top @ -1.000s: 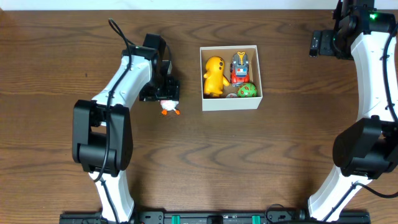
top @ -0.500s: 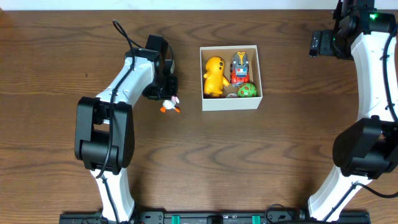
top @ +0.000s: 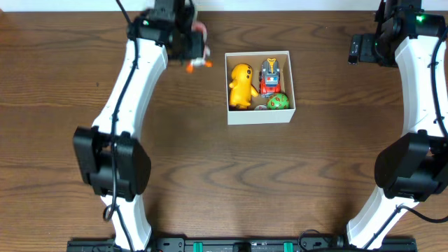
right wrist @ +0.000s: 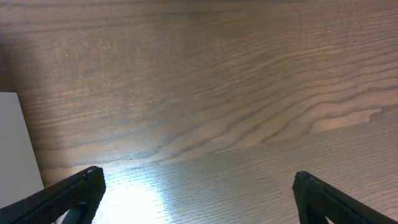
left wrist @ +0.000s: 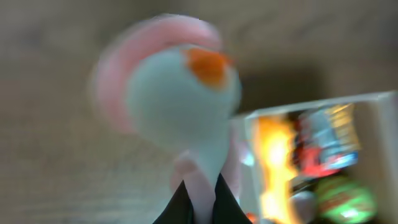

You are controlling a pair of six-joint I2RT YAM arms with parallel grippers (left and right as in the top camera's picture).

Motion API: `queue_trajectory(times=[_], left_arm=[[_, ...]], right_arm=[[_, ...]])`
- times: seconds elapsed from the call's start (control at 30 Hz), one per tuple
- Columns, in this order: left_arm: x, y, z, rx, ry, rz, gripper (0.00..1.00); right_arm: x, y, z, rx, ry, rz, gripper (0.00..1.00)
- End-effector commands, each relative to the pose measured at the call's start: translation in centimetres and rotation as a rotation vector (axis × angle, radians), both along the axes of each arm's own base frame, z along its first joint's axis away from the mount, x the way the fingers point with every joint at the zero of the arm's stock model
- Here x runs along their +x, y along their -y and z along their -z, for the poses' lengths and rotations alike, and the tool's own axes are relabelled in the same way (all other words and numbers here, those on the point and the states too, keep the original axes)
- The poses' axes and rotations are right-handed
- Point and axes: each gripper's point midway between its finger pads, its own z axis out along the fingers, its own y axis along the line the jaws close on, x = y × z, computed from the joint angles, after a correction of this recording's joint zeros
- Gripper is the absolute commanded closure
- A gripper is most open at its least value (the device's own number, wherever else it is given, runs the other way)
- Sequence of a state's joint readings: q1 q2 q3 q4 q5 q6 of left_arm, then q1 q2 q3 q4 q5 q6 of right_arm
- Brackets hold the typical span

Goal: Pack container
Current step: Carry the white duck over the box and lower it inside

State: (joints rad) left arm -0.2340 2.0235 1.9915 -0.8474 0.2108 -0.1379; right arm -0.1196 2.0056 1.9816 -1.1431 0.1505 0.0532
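The container (top: 259,116) is a small white box with low walls at the table's back middle. It holds a yellow figure (top: 241,85), a red and blue robot toy (top: 270,75) and a green ball (top: 278,102). My left gripper (top: 190,47) is raised just left of the box, shut on a small white bird toy (top: 199,61) with pink and orange parts. The left wrist view is blurred: the bird toy (left wrist: 180,99) fills the middle, my left gripper (left wrist: 202,202) pinches its pink lower part, and the container (left wrist: 373,99) lies to the right. My right gripper (right wrist: 199,202) stands open over bare wood.
The right arm (top: 420,77) stands along the right side, its gripper (top: 358,49) near the back edge, well right of the box. The left arm (top: 122,105) stretches from the front left to the back. A white edge (right wrist: 15,137) shows at the right wrist view's left.
My left gripper shut on the bird toy where it lay on the table, then lifted it and carried it toward the back, level with the box's far left corner. The right arm stayed still.
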Motion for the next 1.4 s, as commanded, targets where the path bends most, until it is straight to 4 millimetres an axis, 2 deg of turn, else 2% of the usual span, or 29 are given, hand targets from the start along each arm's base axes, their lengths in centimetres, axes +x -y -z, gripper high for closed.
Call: queue_trajectory(times=[0.0, 0.13, 0.33, 0.4, 0.57, 0.77, 1.1, 1.37], left_arm=[[-0.1, 2.4, -6.1, -0.077, 0.116, -0.003, 0.94], [-1.1, 5.7, -6.8, -0.098, 0.127, 0.066, 0.94], [-3.9, 9.1, -5.4, -0.054, 0.079, 0.183, 0.94], [-4.6, 9.5, -4.5, -0.042, 0.045, 0.195, 0.94], [-6.5, 9.8, -0.6, 0.0, -0.099, 0.18, 0.94], [-7.1, 11.6, 3.6, 0.012, -0.192, 0.173, 0.94], [-5.3, 13.1, 7.2, 0.026, -0.181, 0.208, 0.94], [-6.5, 12.9, 10.3, 0.073, -0.27, 0.23, 0.94]], right_arm=[[0.2, 0.5, -0.8, -0.002, 0.024, 0.025, 0.01], [0.1, 0.5, -0.8, -0.002, 0.023, 0.025, 0.01], [0.1, 0.5, -0.8, -0.002, 0.023, 0.025, 0.01], [0.1, 0.5, -0.8, -0.002, 0.023, 0.025, 0.01], [0.1, 0.5, -0.8, -0.002, 0.023, 0.025, 0.01], [0.1, 0.5, -0.8, -0.002, 0.023, 0.025, 0.01], [0.1, 0.5, -0.8, -0.002, 0.023, 0.025, 0.01], [0.1, 0.5, -0.8, -0.002, 0.023, 0.025, 0.01]])
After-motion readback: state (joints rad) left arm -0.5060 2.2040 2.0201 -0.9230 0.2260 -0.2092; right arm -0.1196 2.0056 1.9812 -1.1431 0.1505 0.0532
